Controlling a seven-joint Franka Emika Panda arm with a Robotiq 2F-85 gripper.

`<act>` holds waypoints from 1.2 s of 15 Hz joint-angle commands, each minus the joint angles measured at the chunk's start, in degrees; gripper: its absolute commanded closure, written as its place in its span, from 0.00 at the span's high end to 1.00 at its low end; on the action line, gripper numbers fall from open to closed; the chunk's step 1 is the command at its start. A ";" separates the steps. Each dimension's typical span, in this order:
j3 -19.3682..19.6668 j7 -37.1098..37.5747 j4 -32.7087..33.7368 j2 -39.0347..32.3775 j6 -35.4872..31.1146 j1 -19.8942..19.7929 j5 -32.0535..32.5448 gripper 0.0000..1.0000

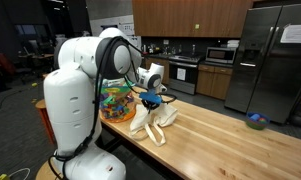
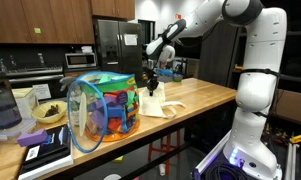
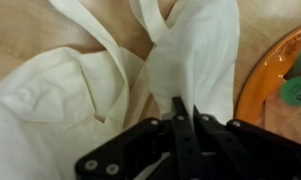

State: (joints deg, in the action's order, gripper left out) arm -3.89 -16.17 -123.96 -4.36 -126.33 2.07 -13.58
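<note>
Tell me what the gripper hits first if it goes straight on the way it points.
The gripper would meet the white cloth first, right ahead of its shut tips; it may already touch. The table lies beneath, the basket off to one side.

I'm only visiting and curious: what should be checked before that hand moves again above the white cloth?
1. Fingers of the hand closed: ok.
2. Is the cloth caught between them: cannot tell.
3. Is the cloth lying smooth: not ok, it is crumpled.
4. Is the basket apart from the hand: ok, though close.
5. Is the bowl far off along the table: ok.
</note>
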 commanded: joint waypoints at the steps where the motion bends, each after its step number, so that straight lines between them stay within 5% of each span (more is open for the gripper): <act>1: 1.72 4.65 -11.97 8.93 -2.80 -1.10 0.64 0.01; 8: 8.73 7.90 -22.47 19.74 -2.66 -6.76 3.97 0.01; 14: 13.78 5.62 -18.61 16.50 -3.07 -10.72 8.73 0.01; 18: 15.71 1.79 -12.91 11.27 -3.09 -9.91 4.74 0.01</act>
State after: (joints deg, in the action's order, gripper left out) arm 10.61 -11.34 -142.13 11.80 -129.61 -8.37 -6.32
